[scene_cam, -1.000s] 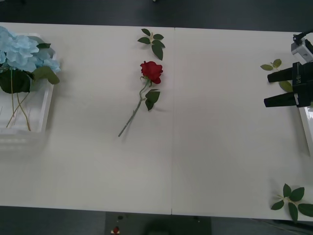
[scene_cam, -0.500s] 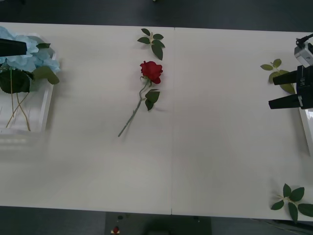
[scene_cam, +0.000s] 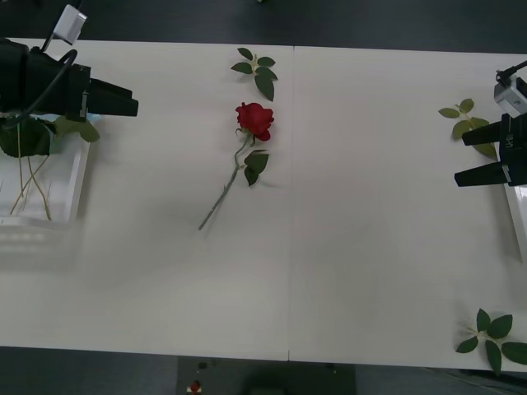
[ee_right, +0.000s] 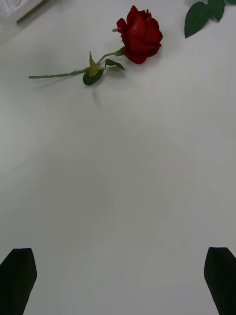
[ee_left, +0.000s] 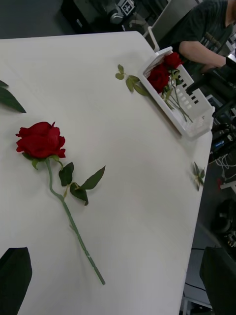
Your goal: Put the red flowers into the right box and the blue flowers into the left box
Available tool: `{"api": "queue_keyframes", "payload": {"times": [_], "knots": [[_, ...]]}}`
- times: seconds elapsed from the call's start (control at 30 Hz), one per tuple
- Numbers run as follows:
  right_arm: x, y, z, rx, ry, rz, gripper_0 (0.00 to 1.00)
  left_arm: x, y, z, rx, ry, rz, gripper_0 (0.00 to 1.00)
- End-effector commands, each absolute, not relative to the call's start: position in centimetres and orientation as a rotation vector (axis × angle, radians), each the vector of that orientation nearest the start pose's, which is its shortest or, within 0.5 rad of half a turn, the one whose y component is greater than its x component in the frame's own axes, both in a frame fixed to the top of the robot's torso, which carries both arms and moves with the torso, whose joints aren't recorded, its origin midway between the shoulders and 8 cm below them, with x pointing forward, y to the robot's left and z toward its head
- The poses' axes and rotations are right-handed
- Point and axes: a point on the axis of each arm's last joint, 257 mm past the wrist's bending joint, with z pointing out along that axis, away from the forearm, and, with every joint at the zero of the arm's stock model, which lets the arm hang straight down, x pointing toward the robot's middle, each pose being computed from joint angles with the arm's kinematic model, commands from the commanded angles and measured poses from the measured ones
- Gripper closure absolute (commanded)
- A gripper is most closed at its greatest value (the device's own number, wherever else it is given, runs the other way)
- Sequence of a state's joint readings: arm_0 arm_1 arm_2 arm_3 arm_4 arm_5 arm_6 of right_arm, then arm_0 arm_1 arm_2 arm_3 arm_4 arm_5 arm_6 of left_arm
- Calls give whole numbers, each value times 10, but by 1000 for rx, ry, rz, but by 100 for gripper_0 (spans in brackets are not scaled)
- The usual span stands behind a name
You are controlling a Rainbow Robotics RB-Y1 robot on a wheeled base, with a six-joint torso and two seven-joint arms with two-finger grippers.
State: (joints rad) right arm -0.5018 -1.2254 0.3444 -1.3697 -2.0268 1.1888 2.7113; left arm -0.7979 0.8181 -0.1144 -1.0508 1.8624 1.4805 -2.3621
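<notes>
One red flower [scene_cam: 255, 120] lies loose at the table's middle back, its stem running toward the near left; it also shows as the red rose [ee_right: 140, 34] and the rose [ee_left: 40, 139]. Two more red flowers [ee_left: 160, 76] lie in the right box [ee_left: 194, 120], whose rim [scene_cam: 519, 210] shows at the right edge. My left gripper [scene_cam: 132, 105] hovers open over the left box [scene_cam: 70, 185], pointing at the rose. The arm hides the blue flowers' heads; their leaves [scene_cam: 20, 138] and stems show in the box. My right gripper [scene_cam: 459, 156] stands open at the right edge.
Loose green leaf sprigs lie behind the rose [scene_cam: 257, 72], at the back right beside the right gripper [scene_cam: 465, 115] and at the near right corner [scene_cam: 494, 333]. Wide bare tabletop [scene_cam: 346, 247] separates the rose from the right gripper.
My left arm has come in from the left over the left box, covering the blue heads, its fingers reaching toward the rose. The right gripper has drawn back slightly to the right. The rose lies unmoved.
</notes>
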Motion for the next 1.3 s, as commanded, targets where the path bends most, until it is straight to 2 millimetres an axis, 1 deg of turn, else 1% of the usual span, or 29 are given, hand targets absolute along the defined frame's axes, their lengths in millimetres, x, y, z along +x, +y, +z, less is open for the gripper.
{"api": "queue_keyframes", "payload": {"times": [0.03,0.1,0.13,0.17,0.23,0.33,0.47,0.57,0.73,0.87,1.07,1.2,1.3], "knots": [[464,-285,-141,-1294,1954,499,0,536,159,-55,1046,1883,-905,0],[466,-282,-141,-1260,1984,501,0,543,144,-63,1053,1888,-885,0],[467,-280,-141,-1224,2017,505,0,548,133,-68,1053,1888,-871,0],[468,-279,-141,-1208,2033,506,0,551,127,-70,1050,1887,-866,0],[470,-275,-141,-1159,2080,494,0,559,110,-81,1051,1895,-836,0],[472,-271,-145,-1114,2135,458,0,562,89,-102,1086,1926,-793,0],[472,-263,-156,-1057,2164,485,0,558,75,-126,1149,1971,-747,0],[476,-262,-158,-1042,2154,479,0,556,66,-141,1184,2000,-719,0],[476,-261,-157,-1042,2152,483,0,557,47,-162,1162,2059,-690,0],[476,-261,-158,-1043,2152,481,0,566,36,-169,1143,2063,-636,0],[476,-263,-158,-1042,2154,480,0,577,27,-184,1071,2126,-561,0],[476,-263,-158,-1041,2154,481,0,586,24,-191,1014,2145,-516,0],[476,-263,-158,-1042,2154,479,0,591,28,-195,977,2168,-484,0]]}}
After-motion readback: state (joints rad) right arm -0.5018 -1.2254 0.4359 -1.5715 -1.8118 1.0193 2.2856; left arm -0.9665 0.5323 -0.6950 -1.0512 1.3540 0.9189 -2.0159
